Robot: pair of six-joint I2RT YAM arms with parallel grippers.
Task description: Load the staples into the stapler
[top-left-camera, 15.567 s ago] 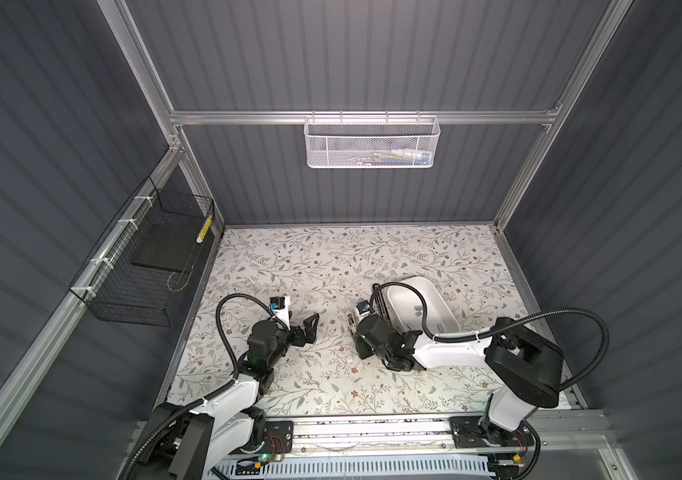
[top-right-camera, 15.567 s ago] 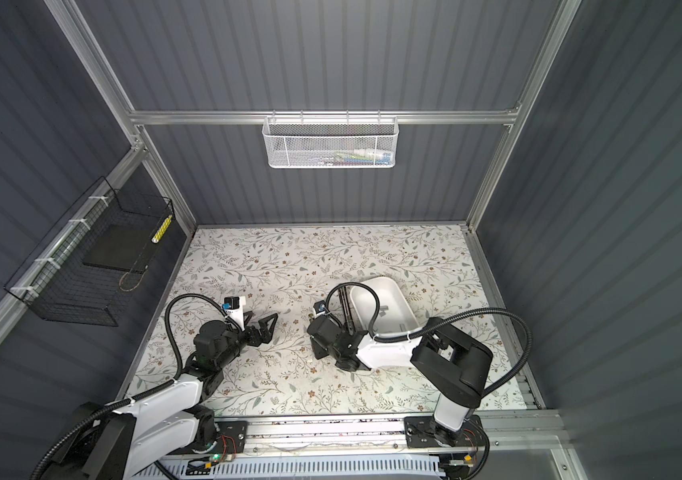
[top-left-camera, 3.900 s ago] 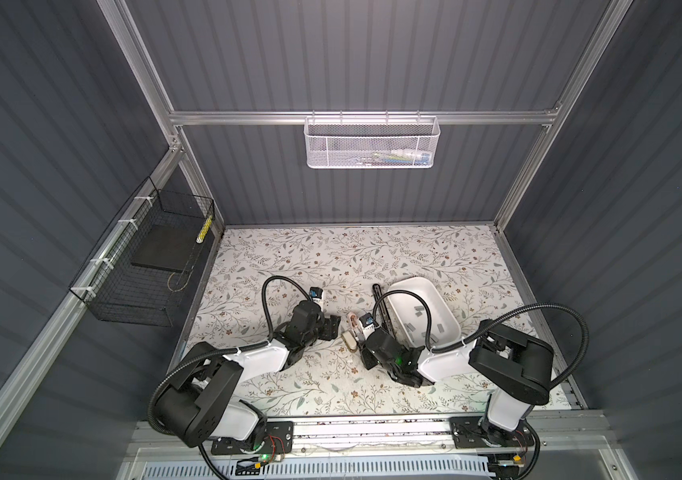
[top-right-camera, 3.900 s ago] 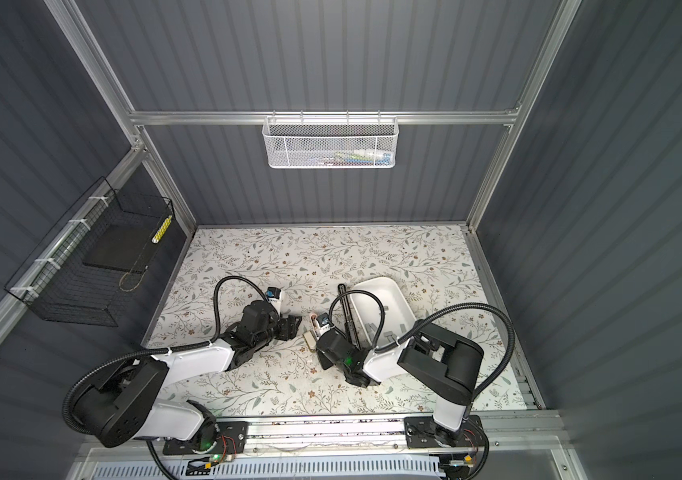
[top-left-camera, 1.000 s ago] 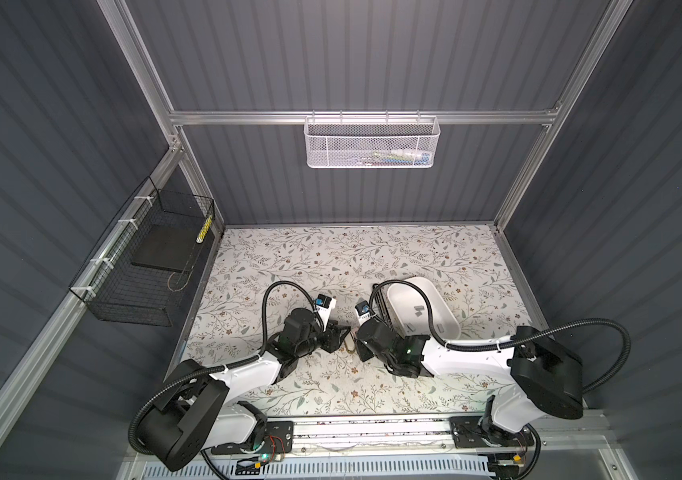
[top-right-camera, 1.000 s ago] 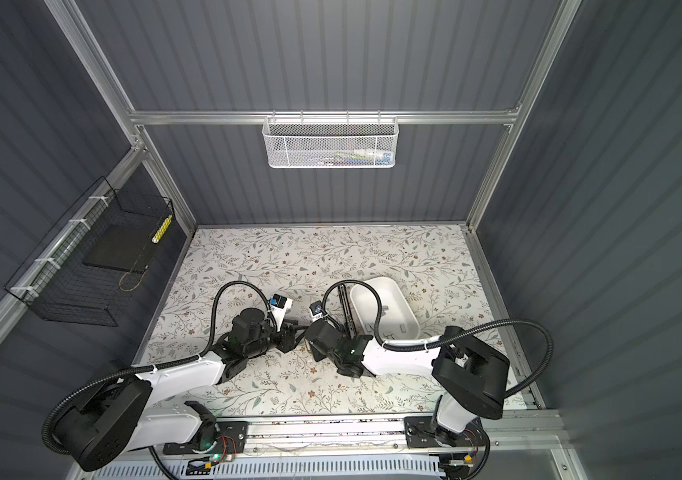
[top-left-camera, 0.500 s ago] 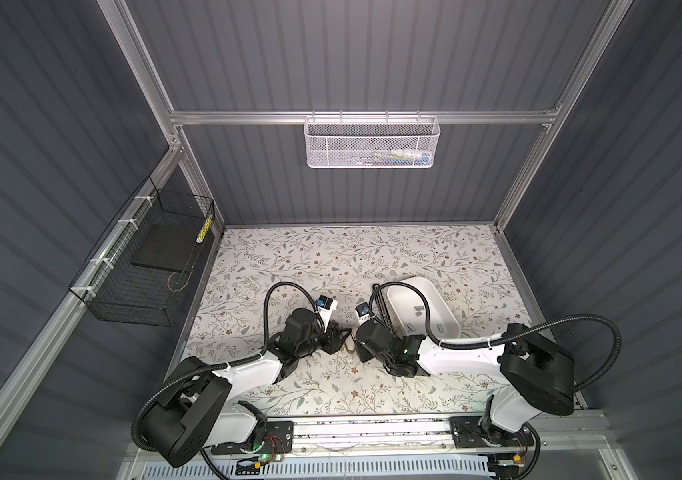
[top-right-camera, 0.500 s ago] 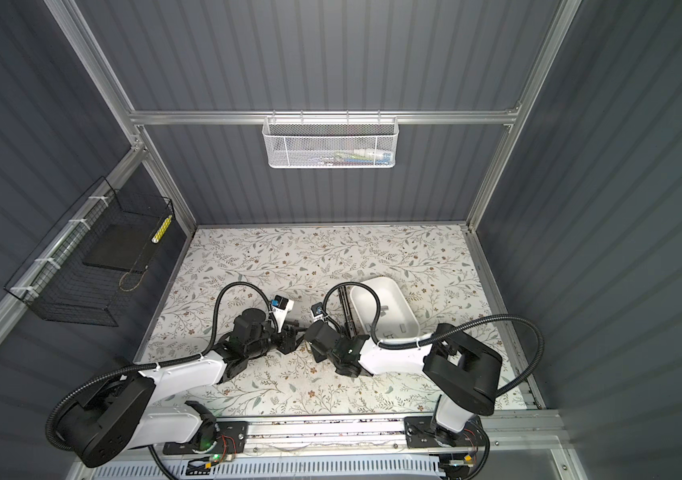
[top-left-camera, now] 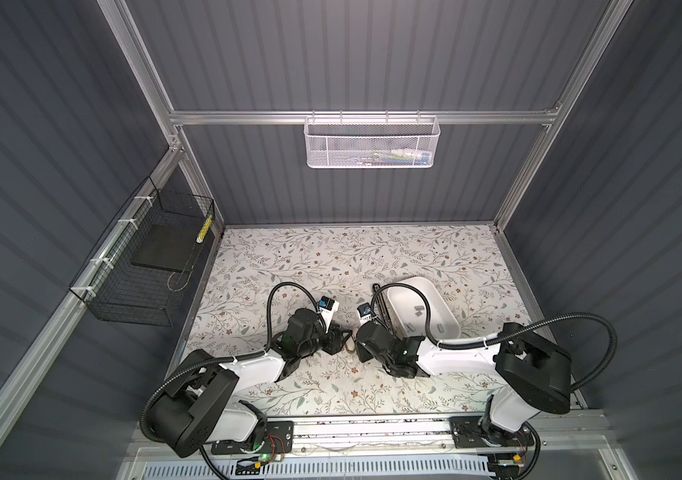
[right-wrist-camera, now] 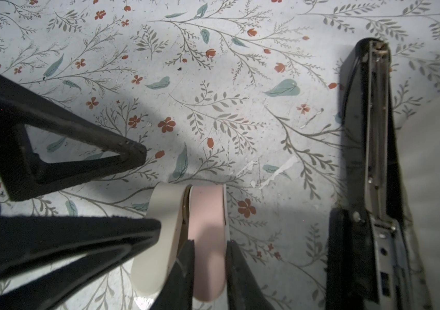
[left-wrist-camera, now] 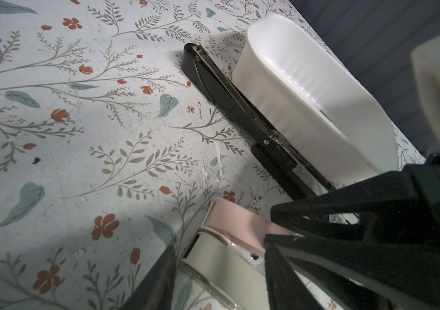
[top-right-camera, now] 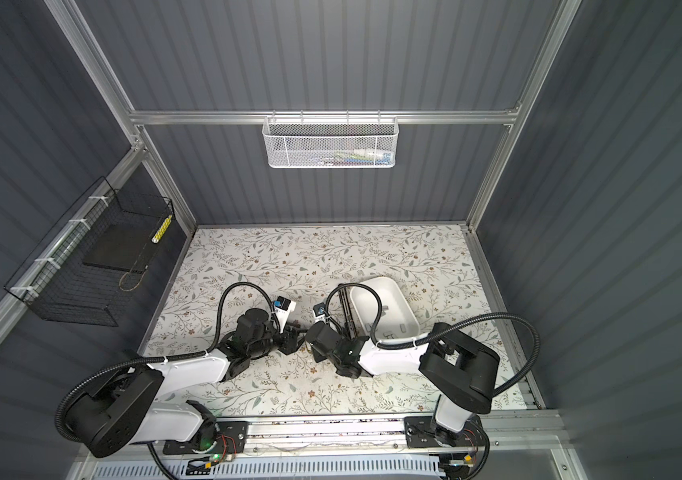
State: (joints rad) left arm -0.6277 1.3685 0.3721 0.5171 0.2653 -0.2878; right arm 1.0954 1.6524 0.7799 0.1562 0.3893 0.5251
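Observation:
The black stapler (top-left-camera: pixel 382 309) (top-right-camera: pixel 347 312) lies opened out flat along the white tray (top-left-camera: pixel 449 311), its metal channel facing up (left-wrist-camera: pixel 240 107) (right-wrist-camera: pixel 374 128). Several grey staples (top-left-camera: pixel 418 308) (top-right-camera: pixel 403 328) lie inside the tray. Mid-table, both grippers meet at a small cream and pink hinged piece (right-wrist-camera: pixel 167 214). My right gripper (right-wrist-camera: pixel 209 243) (top-left-camera: pixel 356 348) is shut on its pink half (left-wrist-camera: pixel 235 225). My left gripper (left-wrist-camera: pixel 218 247) (top-left-camera: pixel 343 338) has its fingers on either side of the cream half, part open, not gripping it.
A white mesh basket (top-left-camera: pixel 372 141) hangs on the back wall. A black wire basket (top-left-camera: pixel 144 266) holding a dark pad hangs on the left wall. The floral mat (top-left-camera: pixel 331 257) stretches behind the arms. The arms' base rail (top-left-camera: pixel 372 428) runs along the front.
Over the last second both grippers stayed at the cream and pink piece, jaws unchanged. The right arm's elbow shifted slightly.

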